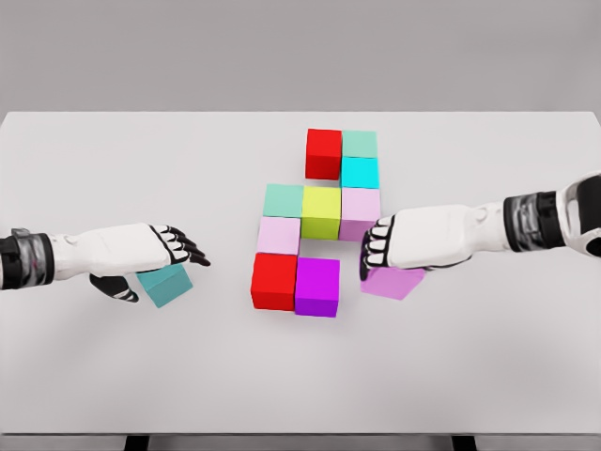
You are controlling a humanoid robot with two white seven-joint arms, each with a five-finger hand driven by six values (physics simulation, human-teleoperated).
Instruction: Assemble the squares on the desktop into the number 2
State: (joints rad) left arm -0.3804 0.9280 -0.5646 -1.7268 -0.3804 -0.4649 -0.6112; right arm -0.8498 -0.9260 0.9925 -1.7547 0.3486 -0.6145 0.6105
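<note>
Violet cube (394,281) gripped by right hand (399,246); left hand (141,256) is open around teal cube (167,286).

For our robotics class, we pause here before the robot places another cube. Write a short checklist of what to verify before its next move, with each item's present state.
1. Right hand has a cube: ok, it is over the violet cube, fingers curled at its near edge.
2. Left hand has a cube: not yet, the teal cube sits under its palm.
3. Grip firm on both cubes: not yet, the left hand is still open.
4. Bottom row of the figure complete: not ok, only the red cube and magenta cube are there; the spot to their right is open.
5. Placed cubes undisturbed: ok, the yellow cube and its neighbours sit flush.
</note>
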